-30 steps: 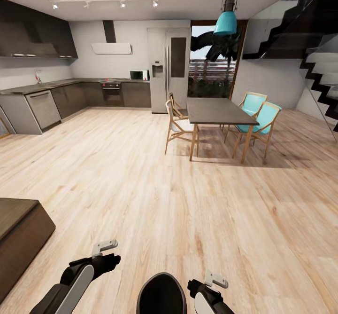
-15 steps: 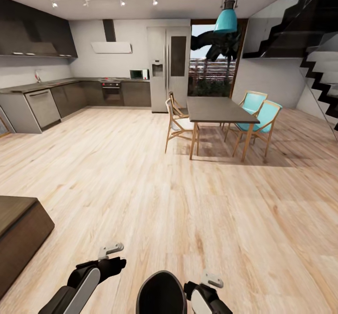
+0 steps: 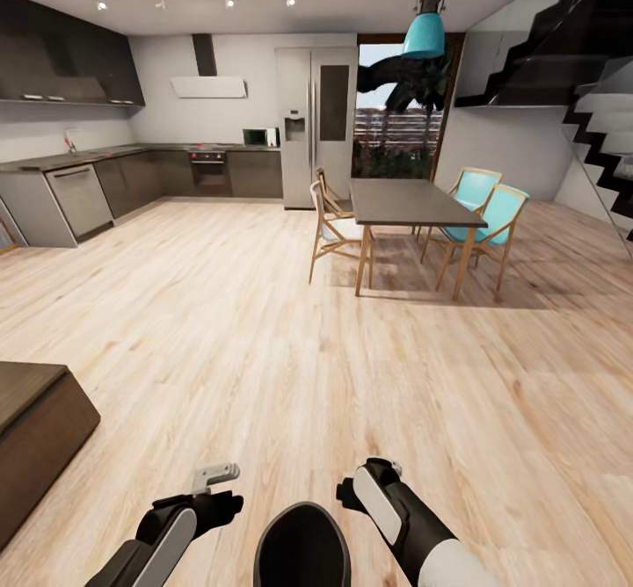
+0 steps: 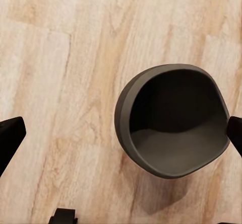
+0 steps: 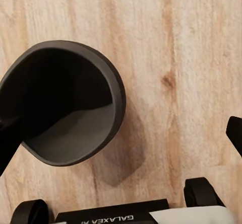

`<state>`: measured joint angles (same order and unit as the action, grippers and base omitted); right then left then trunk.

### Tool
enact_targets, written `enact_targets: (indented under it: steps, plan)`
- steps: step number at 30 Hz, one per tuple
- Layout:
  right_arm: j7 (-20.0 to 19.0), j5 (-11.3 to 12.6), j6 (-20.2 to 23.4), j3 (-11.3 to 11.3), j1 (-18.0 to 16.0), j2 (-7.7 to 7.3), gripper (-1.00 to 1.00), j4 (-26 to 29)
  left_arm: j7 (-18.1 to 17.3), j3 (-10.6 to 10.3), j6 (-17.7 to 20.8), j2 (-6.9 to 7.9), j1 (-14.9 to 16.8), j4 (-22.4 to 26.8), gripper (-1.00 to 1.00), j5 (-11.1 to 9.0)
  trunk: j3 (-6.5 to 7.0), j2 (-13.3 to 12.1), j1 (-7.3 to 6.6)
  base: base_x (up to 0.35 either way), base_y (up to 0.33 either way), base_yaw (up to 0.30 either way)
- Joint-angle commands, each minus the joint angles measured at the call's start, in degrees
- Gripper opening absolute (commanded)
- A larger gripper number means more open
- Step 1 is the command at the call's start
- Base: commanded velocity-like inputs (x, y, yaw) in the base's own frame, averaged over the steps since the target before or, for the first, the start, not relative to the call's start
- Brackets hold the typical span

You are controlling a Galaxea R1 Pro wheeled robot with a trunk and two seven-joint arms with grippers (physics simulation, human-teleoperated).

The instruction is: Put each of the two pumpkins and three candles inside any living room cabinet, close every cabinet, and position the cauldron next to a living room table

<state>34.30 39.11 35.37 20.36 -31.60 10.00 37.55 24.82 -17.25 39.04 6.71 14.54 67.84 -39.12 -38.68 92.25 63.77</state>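
One cauldron point(image 3: 301, 545) sits at lower centre, ungrasped — we spread both grippers' jaws wide; table point(image 3: 406, 203) stays far off.

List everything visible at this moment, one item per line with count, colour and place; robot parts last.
Matte-black round cauldron: 1, black, on the floor between the two arms.
Dark rectangular dining table: 1, grey-brown top, wooden legs, centre right.
Wooden chairs with teal seats: 2, right of that table.
Pale wooden chairs: 2, left of it.
Teal pendant lamp: 1, above the table.
Steel fridge: 1, back wall.
Dark-brown low unit: 1, left edge.
Left claw: 1, open.
Right claw: 1, open.
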Motion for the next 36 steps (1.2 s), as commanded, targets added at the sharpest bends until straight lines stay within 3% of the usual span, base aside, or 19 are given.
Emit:
enact_targets:
  steps: [1,22,30,36]
  plan:
    - [0.5,0.4,0.2,0.1,-0.2,0.0,1.0,0.0,0.6,-0.2,0.1,0.06,0.0,0.0,1.0,-0.6,-0.24,0.4,0.22,0.0,0.0,0.0]
    - [0.3,0.0,0.1,0.5,-0.3,0.0,1.0,-0.3,0.4,-0.2,0.1,-1.16,0.0,-1.6,1.0,-0.6,-4.01,8.9,4.84,0.0,0.0,0.0]
    - [-0.1,-0.1,0.0,0.6,-0.3,0.0,1.0,-1.0,-7.4,-0.2,-0.2,-1.07,0.0,-2.1,1.0,-0.5,-5.45,12.1,6.59,0.0,0.0,0.0]
    - [-0.2,-0.3,-0.1,0.7,-0.3,0.0,1.0,-3.1,-8.4,-0.2,-0.3,-1.14,0.0,-2.2,1.0,-0.4,-6.52,14.5,7.91,0.0,0.0,0.0]
